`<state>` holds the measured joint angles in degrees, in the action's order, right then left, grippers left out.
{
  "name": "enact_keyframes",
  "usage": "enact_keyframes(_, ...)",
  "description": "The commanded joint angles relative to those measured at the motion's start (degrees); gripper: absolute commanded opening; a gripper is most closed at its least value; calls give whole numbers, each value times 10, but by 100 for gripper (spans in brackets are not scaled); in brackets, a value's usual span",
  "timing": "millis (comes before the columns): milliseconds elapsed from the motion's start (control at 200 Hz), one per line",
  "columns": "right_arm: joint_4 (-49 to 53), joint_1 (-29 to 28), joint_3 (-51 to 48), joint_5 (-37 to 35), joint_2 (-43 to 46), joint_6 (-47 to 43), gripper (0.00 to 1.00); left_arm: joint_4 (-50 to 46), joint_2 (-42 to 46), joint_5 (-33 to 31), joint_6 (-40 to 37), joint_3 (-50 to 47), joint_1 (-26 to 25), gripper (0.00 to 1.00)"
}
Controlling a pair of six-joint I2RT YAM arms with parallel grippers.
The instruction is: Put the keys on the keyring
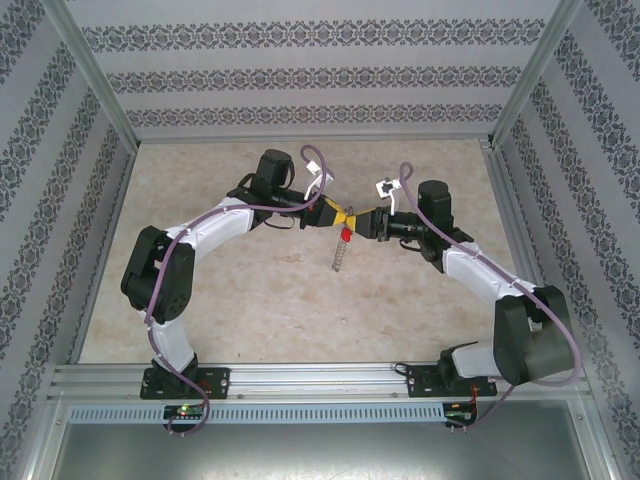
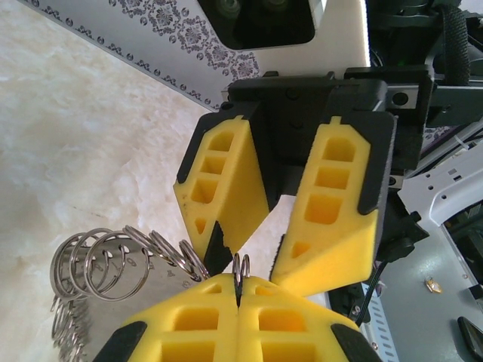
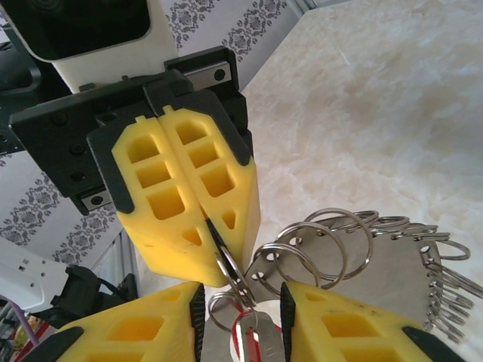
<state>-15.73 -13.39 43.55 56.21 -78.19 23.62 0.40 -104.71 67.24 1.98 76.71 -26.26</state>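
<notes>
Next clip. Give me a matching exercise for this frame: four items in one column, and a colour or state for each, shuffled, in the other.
Column A
1. left end effector
2. right end effector
3. key
4. keyring

Column B
a. silvery
b. fingers apart
c. red head
d. shut on a small split ring

Pairs: 1-d, 2-b, 3-c, 4-a

Bright, even, diffuse light. Faint soft shadows on the table (image 1: 260, 320). Glints on the keyring (image 3: 355, 264); wrist-view corners slightly blurred.
</notes>
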Motion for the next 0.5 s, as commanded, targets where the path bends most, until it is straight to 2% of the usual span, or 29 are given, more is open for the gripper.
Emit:
enact_keyframes(0, -5, -5, 22, -2, -3, -13, 31, -3, 26, 20, -11, 4, -5, 0)
enact_keyframes(200, -4, -6, 33, 3, -2, -10, 17, -6, 21, 21, -12, 5, -6, 0)
enact_keyframes(315, 2, -7, 37, 8, -3, -11, 0, -11, 18, 19, -13, 9, -7, 0)
enact_keyframes(410, 4, -7, 37, 8, 0, -14, 0, -13, 17, 3, -10, 12, -9, 0)
enact_keyframes(495, 6, -7, 36, 7, 4, -15, 0, -5, 21, -17, -1, 10, -10, 12)
